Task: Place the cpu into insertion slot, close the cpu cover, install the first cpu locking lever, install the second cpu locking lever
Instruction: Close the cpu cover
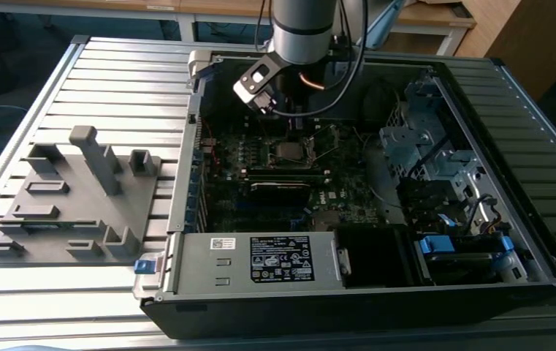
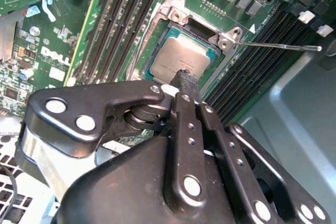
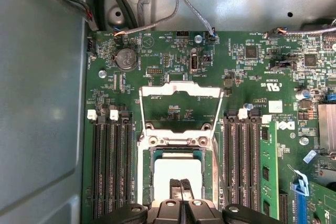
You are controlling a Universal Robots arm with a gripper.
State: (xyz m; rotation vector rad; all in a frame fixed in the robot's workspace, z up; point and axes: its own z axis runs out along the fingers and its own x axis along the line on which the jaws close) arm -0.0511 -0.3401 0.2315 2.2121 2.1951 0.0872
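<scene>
Exterior view: claw (image 1: 295, 126) inside open computer case (image 1: 356, 313) on slatted metal table (image 1: 112, 80).

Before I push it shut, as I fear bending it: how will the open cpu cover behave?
The cpu cover looks like thin sheet metal around a large window, so it is probably light and may flex if pushed at one corner. It seems hinged at the edge beside the cpu, so it should swing rather than slide.
</scene>
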